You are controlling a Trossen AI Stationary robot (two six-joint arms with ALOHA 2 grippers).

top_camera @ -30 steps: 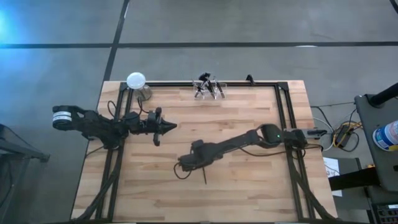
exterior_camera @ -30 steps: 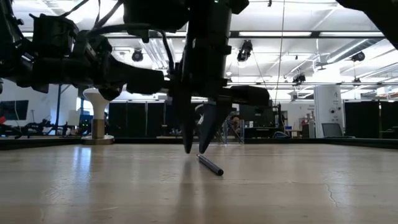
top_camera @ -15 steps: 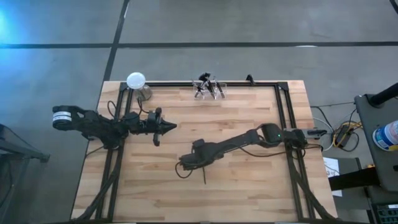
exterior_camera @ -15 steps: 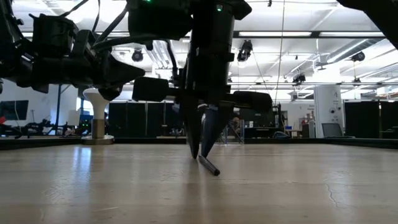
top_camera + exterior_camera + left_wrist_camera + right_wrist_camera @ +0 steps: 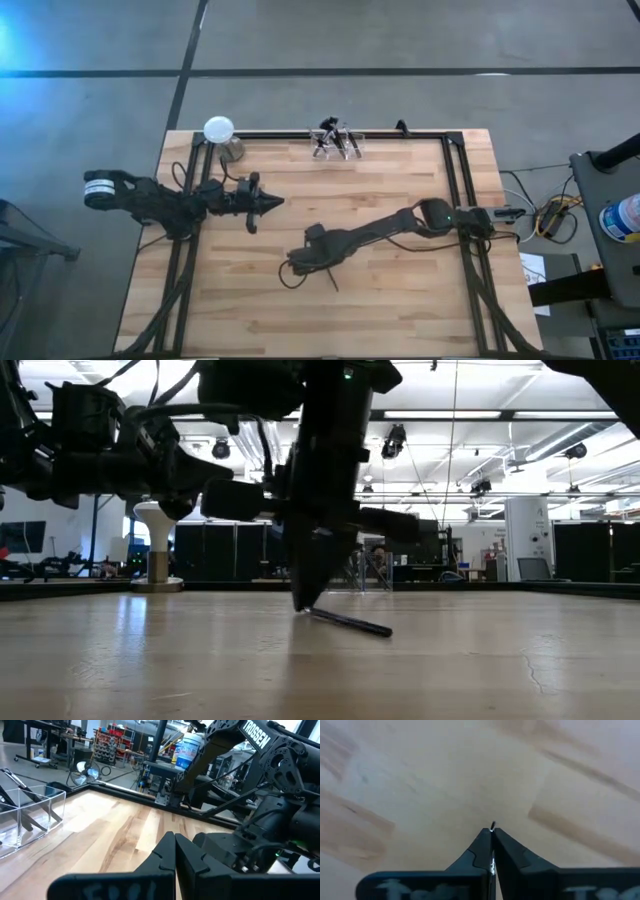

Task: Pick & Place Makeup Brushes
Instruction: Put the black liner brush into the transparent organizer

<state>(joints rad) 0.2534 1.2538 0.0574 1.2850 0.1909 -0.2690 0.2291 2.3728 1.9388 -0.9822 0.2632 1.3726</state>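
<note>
Right end effector (image 5: 312,268) sits low over the tabletop (image 5: 400,310) near its middle, fingers pressed together on one end of a single makeup brush (image 5: 350,623); the right wrist view shows a sliver of the brush (image 5: 492,826) pinched between the closed tips. From the low view, the brush's free end rests on the wood and the stick trails out from the tips toward 5 o'clock in the high view (image 5: 331,284). Remaining brushes stand in a clear holder (image 5: 336,142) at the 12 o'clock edge. Left end effector (image 5: 272,203) waits at about 9 o'clock, fingers together, holding nothing. Handling estimate: brush is light, stiff and slim, with a smooth handle likely to pivot or slip in an end grip; a hold nearer mid-handle would be steadier, and the bristles should be avoided.
</note>
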